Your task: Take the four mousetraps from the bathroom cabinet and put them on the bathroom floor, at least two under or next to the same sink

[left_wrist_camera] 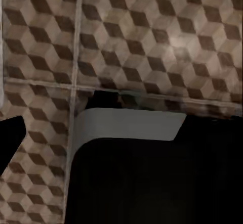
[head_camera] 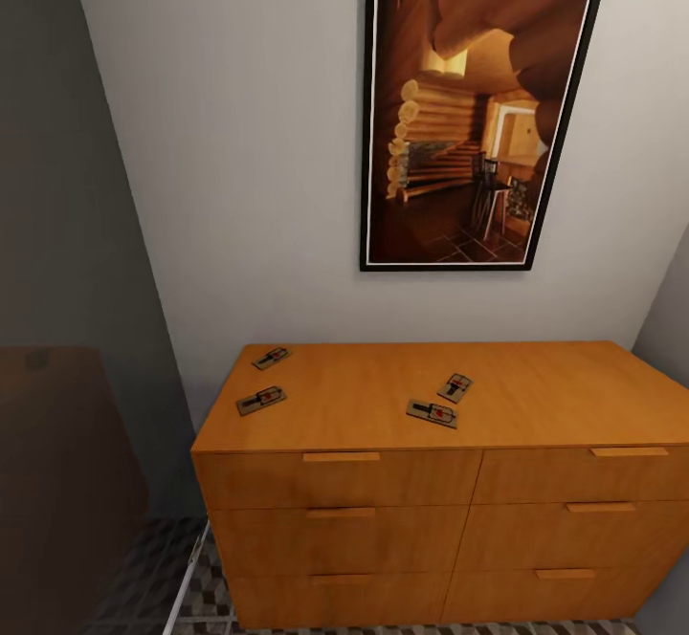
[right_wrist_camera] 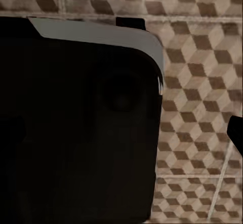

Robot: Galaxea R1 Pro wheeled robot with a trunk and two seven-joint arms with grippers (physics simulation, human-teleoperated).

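Mousetraps (head_camera: 433,413): four are seen on the cabinet (head_camera: 536,396) top, two by its left edge, two mid-front.
Claws: their state cannot be told.
Approach: the nearest front trap should be reached first, from above.

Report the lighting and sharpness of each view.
Head view: evenly lit and sharp, dark shadow on the left wall, four small tan wooden mousetraps clear on the orange-brown wooden cabinet. Both wrist views: soft and blurred, a pale glare patch on the cube-patterned tile floor, large black unlit robot body.
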